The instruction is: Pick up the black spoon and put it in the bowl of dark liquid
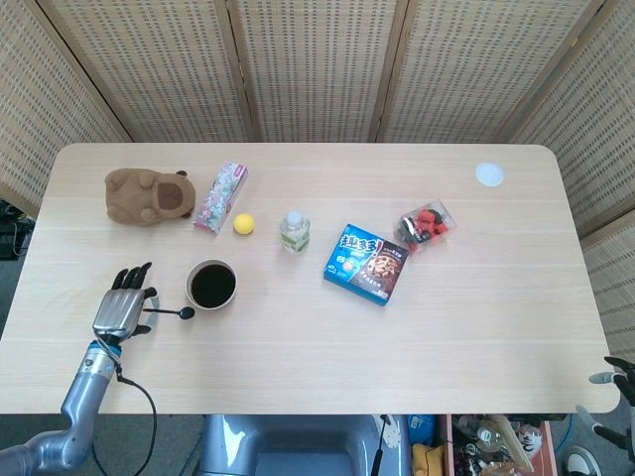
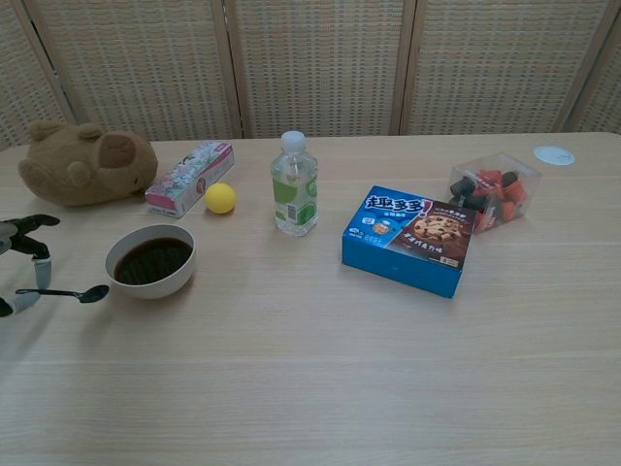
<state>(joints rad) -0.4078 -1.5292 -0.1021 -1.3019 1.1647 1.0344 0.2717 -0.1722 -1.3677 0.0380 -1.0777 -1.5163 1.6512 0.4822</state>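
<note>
Woven screens back a pale wooden surface (image 1: 298,347). Near its left edge, the left hand (image 1: 122,308) pinches the black spoon (image 2: 68,292) by its handle, level, other fingers (image 1: 129,276) spread, spoon head just beside the bowl of dark liquid (image 1: 211,285). Only the right hand's (image 1: 617,381) fingertips show, grip unclear.

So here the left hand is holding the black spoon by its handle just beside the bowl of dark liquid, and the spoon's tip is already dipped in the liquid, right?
Not quite. The left hand does hold the black spoon by its handle beside the bowl of dark liquid, but the spoon's tip is outside the bowl, short of the rim, not in the liquid. The chest view shows this.
</note>
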